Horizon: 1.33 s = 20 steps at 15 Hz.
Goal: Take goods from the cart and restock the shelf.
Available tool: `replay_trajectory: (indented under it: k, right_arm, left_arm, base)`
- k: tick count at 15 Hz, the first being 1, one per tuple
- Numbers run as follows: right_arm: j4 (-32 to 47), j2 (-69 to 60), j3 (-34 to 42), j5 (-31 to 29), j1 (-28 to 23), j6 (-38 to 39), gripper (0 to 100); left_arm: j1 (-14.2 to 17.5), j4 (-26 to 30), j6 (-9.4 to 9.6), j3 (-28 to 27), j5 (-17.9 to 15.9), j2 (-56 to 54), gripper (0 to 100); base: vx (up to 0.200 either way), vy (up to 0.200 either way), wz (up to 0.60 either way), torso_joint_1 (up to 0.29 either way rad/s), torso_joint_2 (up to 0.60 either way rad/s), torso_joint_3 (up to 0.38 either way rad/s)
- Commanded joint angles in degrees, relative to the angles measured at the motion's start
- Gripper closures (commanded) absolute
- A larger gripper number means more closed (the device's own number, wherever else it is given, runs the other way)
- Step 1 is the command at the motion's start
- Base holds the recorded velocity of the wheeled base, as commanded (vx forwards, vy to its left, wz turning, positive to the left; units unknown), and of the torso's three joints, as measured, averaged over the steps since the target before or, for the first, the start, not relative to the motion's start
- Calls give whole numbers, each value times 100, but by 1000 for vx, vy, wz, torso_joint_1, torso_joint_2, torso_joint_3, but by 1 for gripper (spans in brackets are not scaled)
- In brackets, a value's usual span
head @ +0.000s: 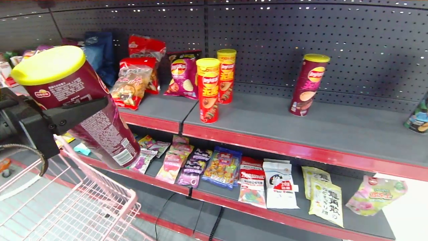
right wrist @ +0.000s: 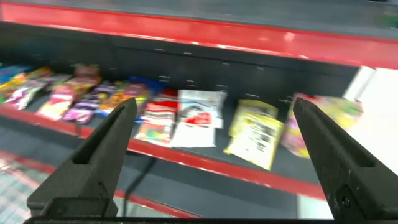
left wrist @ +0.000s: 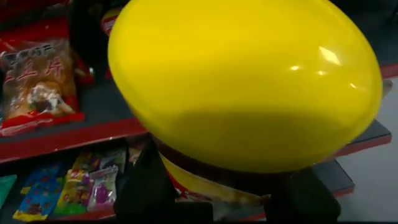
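Note:
My left gripper [head: 72, 115] is shut on a maroon chip can [head: 83, 110] with a yellow lid [left wrist: 245, 81], held tilted above the pink cart [head: 83, 204] at the left, in front of the shelf. A matching maroon can [head: 307, 85] stands upright on the upper shelf [head: 301, 130] toward the right. Two red cans [head: 208, 90] with yellow lids stand near the shelf's middle. My right gripper [right wrist: 214, 162] is open with nothing between its fingers, facing the lower shelf's snack packets [right wrist: 186, 118].
Chip bags [head: 133, 82] lean at the upper shelf's left end, and a green can [head: 418, 118] sits at its far right. The lower shelf [head: 234, 201] holds a row of flat snack packets. Bare shelf space lies between the red cans and the maroon can.

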Motion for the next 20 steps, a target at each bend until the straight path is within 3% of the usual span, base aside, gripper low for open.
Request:
replay_trajectory:
  k: [1,3,7,10,20]
  right_arm:
    - [-1,-2,1,2,6,0,0]
    - [-1,-2,1,2,6,0,0]
    - [-1,-2,1,2,6,0,0]
    - [-1,-2,1,2,6,-9,0]
    - [-1,-2,1,10,6,-9,0]
  left_arm:
    - [3,27,8,17,14,-104,100]
    - [3,36,17,61,40,-192,100]
    - [12,80,43,351,216,-526,100]
    - [12,599,52,562,374,-992,100]
    - [12,801,61,729,321,-1378,100]
  base:
    - [0,0,-600,12,2,2]
    - [0,0,-600,2,0,2]
    - [0,0,0,0,0,0]
    - [0,0,0,0,0,0]
    - [0,0,0,91,-224,-127]
